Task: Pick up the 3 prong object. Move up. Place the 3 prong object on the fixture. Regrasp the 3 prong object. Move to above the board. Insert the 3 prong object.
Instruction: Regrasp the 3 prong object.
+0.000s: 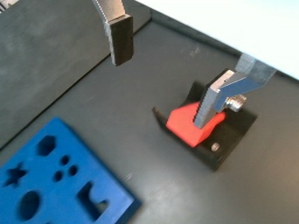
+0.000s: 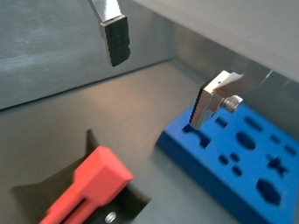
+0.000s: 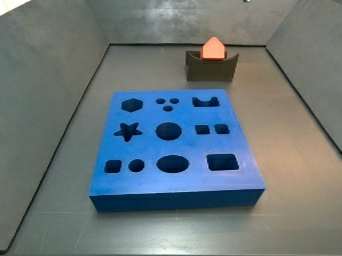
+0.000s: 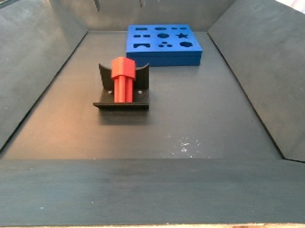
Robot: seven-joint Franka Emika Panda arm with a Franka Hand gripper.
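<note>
— Can any writing or label be read?
— None can be made out on the board (image 3: 174,150), the fixture (image 4: 120,96) or the 3 prong object (image 4: 121,77).

— How is the gripper posed?
— The gripper (image 1: 176,68) is seen only in the wrist views, raised above the floor, its fingers (image 2: 114,39) spread wide with nothing between them. The arm itself is cut off from both side views.

— Where is the piece?
— The 3 prong object is leaning at a slant in the fixture's notch, well apart from the board. Its prongs cannot be made out.
</note>
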